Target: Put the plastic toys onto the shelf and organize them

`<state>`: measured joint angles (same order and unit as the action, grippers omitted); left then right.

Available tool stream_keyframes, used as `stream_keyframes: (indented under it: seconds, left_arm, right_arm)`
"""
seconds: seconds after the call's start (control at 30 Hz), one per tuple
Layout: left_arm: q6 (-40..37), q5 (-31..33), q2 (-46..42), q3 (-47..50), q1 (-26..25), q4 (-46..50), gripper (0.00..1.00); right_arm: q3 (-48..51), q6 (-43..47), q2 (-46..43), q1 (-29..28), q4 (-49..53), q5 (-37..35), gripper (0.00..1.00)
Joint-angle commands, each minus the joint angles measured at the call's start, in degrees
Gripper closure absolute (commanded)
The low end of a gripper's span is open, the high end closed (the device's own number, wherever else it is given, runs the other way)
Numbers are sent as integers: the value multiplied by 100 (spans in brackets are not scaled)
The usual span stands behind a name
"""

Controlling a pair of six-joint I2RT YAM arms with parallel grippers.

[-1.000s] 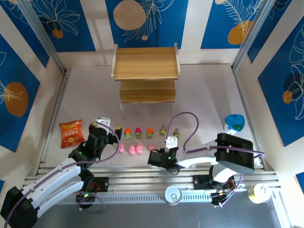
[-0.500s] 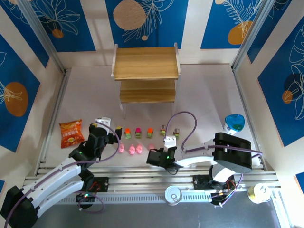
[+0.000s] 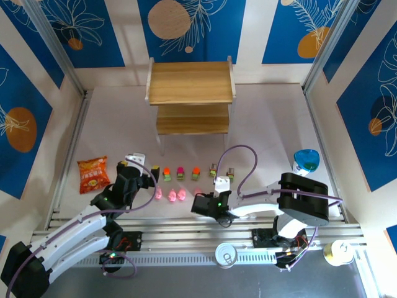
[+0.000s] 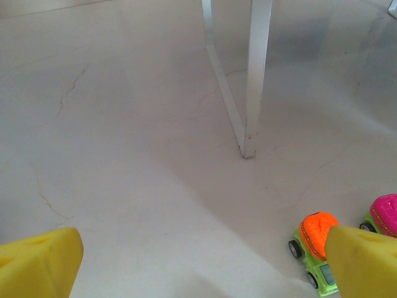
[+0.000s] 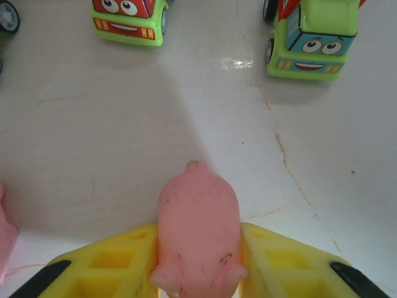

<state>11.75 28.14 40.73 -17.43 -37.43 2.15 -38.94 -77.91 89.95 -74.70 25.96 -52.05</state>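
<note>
Air alone sits between my left fingers (image 3: 138, 167), spread wide over the table (image 3: 267, 124) toward its near-left corner, beside the left end of the row of toy cars (image 3: 181, 172). The shelf (image 3: 191, 93) stands well apart at the far edge. My right fingers (image 3: 201, 202) are closed on a pink figure (image 5: 197, 230) by the near edge, gripping only its near half. I judge the smooth round body could squirt out when lifted and scatter the cars ahead.

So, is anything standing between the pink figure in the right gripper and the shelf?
Yes: the row of green cars lies on the table between the pink figure and the shelf, two of them directly ahead.
</note>
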Motion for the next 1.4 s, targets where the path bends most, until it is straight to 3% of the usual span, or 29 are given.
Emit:
stream_keyframes:
  seconds: [0.0, 0.37, 0.57, 0.97, 1.37]
  left_arm:
    - [60, -72, -21, -164, -38, -193, 0]
    - [-101, -899, 126, -180, -53, -531, 0]
    - [-182, -1194, 94, -147, -62, -652, 0]
    - [-199, -1506, 329, -195, -54, -760, 0]
    - [-212, -1537, 479, -247, -54, -768, 0]
  right_arm:
    - [14, -110, -6, 11, 143, -131, 70]
    - [-349, -325, -466, -361, 1056, -671, 73]
    - [-678, 97, -855, -267, 1320, -849, 72]
    - [-1408, 2488, -1250, 1038, 246, -256, 72]
    - [-2778, 3610, -714, 2060, 173, 338, 72]
